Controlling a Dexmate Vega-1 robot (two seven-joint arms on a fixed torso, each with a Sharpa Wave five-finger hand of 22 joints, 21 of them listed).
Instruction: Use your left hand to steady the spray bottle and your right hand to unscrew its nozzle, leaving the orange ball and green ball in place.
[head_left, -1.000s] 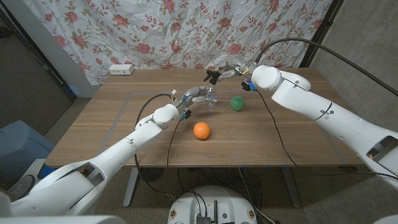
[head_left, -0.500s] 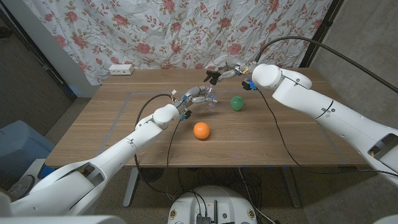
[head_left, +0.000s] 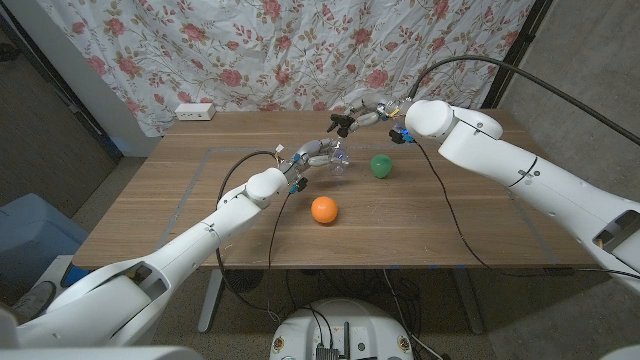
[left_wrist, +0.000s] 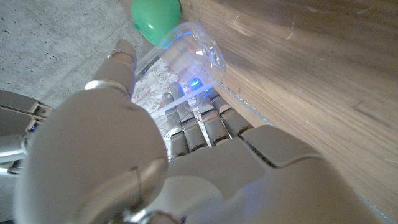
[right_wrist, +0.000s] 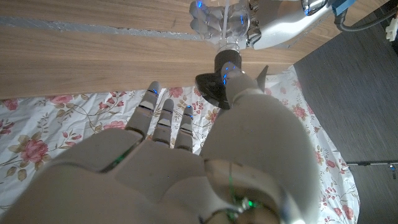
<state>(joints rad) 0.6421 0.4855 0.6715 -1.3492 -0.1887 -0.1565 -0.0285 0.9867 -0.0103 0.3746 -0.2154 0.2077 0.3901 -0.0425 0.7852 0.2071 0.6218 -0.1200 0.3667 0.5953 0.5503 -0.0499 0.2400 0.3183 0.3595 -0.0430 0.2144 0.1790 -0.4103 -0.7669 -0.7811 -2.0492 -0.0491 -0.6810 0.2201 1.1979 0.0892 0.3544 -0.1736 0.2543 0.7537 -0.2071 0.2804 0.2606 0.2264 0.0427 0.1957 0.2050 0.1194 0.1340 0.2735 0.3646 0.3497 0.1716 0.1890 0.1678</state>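
Right arm moved slightly since earlier. Left hand (head_left: 318, 153) gripping spray bottle (head_left: 340, 161), right hand (head_left: 368, 116) pinching nozzle (head_left: 345, 123); unscrewing apparently mid-turn, balls untouched.

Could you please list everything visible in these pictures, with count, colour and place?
Spray bottle: one, clear, mid-table, held by the left robot hand.
Nozzle: one, black, atop the bottle, pinched by the right robot hand.
Green ball: one, green, right of the bottle.
Orange ball: one, orange, nearer the robot.
Power strip: one, white, far left table corner.
Curtain: one, floral, behind the table.
Left robot hand: white, gripping the bottle.
Right robot hand: white, on the nozzle.
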